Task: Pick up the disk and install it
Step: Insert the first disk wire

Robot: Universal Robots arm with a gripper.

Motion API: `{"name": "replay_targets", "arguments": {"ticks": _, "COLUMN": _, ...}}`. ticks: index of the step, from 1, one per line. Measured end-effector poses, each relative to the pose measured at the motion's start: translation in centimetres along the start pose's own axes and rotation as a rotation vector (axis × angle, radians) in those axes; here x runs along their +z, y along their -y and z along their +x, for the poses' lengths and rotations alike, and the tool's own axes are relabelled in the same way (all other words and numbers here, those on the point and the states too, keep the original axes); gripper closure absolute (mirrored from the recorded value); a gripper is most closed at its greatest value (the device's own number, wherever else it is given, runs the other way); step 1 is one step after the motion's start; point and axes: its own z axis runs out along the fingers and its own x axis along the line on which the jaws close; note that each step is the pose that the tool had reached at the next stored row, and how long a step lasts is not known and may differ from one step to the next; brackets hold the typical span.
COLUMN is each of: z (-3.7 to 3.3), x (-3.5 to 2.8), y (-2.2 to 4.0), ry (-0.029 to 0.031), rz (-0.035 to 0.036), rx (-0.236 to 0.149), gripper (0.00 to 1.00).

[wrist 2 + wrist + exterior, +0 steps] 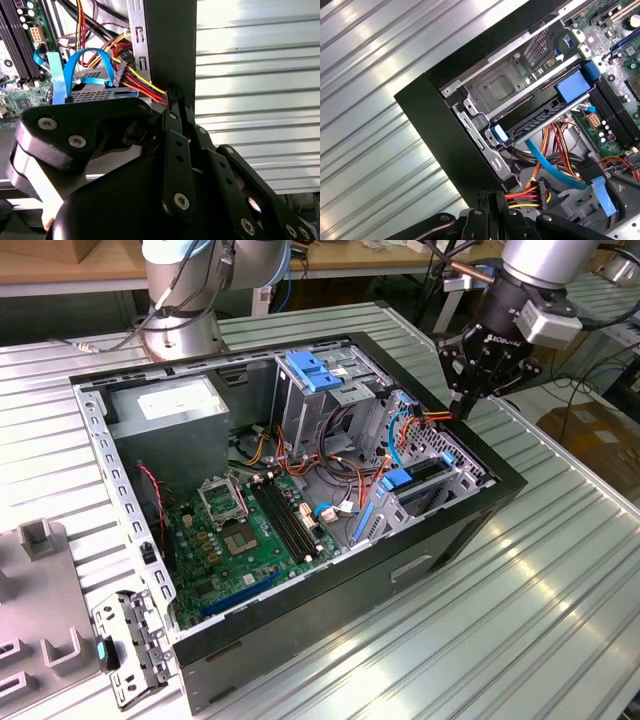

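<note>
**A:** How much room is there around the pincer (466, 408)?

**B:** On one side, plenty. Beyond the black case wall (500, 475) there is the bare ribbed table (560, 590), open all the way along. On the other side it is tight. The case interior is crowded with a metal drive cage (500, 90) and loose wires.

**A:** Where do the fingertips sit against that wall?

**B:** Right above its top edge, about midway along it. In both wrist views the red and yellow wire bundle (522, 195) lies just under the tips, close beside the wall. I cannot tell whether it touches them.

**A:** And the disk?

**B:** Below the pincer and inward from it. It lies flat in the cage (425, 472), with its blue rails at both ends (545, 107), apart from the fingers. A blue ribbon cable (545, 165) arcs across between the disk and the pincer.

**A:** What about the arm's pose?

**B:** In the exterior view it reaches in from above the case's outer side. The wrist is held so that the fingers point straight down.

**A:** Is the pincer grasping anything?

**B:** No. In the second wrist view (175, 102) the fingers are partly open, with nothing between them.
</note>
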Motion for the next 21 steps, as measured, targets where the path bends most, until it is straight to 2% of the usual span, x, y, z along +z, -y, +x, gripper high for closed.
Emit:
{"name": "replay_targets", "arguments": {"ticks": 3, "z": 0.0, "x": -0.15, "y": 0.0, "ry": 0.0, "rz": 0.0, "rx": 0.0, "gripper": 0.83}}
{"name": "replay_targets", "arguments": {"ticks": 6, "z": -0.47, "x": -0.17, "y": -0.34, "ry": -0.0001, "rz": -0.0003, "rx": 0.001, "gripper": 0.83}}
{"name": "replay_targets", "arguments": {"ticks": 9, "z": -0.48, "x": -0.16, "y": -0.34, "ry": 0.0011, "rz": -0.0031, "rx": 0.083, "gripper": 0.83}}
{"name": "replay_targets", "arguments": {"ticks": 16, "z": -0.48, "x": -0.14, "y": -0.34, "ry": 0.0033, "rz": -0.0075, "rx": 0.218, "gripper": 0.83}}
{"name": "replay_targets", "arguments": {"ticks": 18, "z": -0.47, "x": -0.13, "y": -0.34, "ry": 0.0042, "rz": -0.0092, "rx": 0.272, "gripper": 0.83}}
{"name": "replay_targets", "arguments": {"ticks": 19, "z": -0.49, "x": -0.12, "y": -0.35, "ry": 0.0046, "rz": -0.0096, "rx": 0.286, "gripper": 0.83}}
{"name": "replay_targets", "arguments": {"ticks": 21, "z": -0.67, "x": -0.13, "y": -0.47, "ry": 0.0045, "rz": -0.0099, "rx": 0.289, "gripper": 0.83}}
